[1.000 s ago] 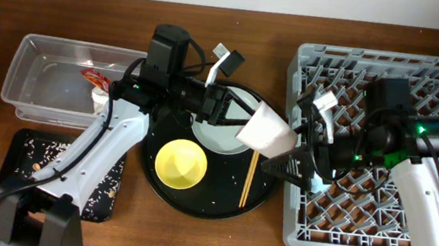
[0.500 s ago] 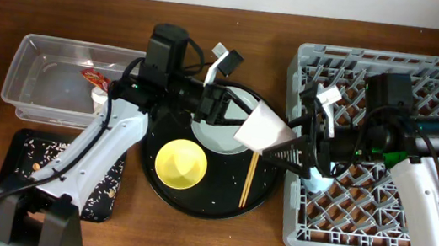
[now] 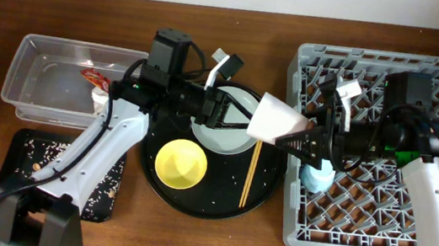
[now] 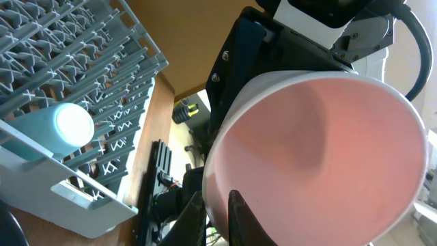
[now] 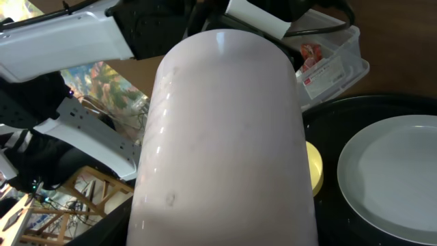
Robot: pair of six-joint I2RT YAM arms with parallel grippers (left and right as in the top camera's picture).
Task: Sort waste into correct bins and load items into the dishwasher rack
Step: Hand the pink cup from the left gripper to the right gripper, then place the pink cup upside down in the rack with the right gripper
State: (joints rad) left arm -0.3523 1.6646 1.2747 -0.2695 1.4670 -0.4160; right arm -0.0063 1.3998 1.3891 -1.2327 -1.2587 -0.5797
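a small pink cup (image 3: 275,118) hangs on its side in the air between the two arms, over the right rim of the large round black tray (image 3: 208,208) and just left of the big square grey plastic dishwasher rack (image 3: 430,74). the right gripper (image 3: 304,141) has its dark fingers clamped around the cup's narrow base end, and in the right wrist view the cup's pale wall fills the frame. the left gripper (image 3: 233,118) sits at the cup's wide mouth. in the left wrist view one dark finger (image 4: 239,219) lies against the rim (whether it pinches the rim or has let go i cannot tell). a small pale blue cup (image 3: 317,177) sits among the pegs near the rack's left edge. on the round tray lie a yellow bowl (image 3: 181,164), a pale grey-green round plate (image 3: 222,136) and two thin wooden chopsticks (image 3: 250,178). at far left a clear rectangular plastic tub (image 3: 37,86) holds a red snack wrapper (image 3: 93,79), and beside it a shallow black rectangular tray (image 3: 22,167) carries pale crumbs.
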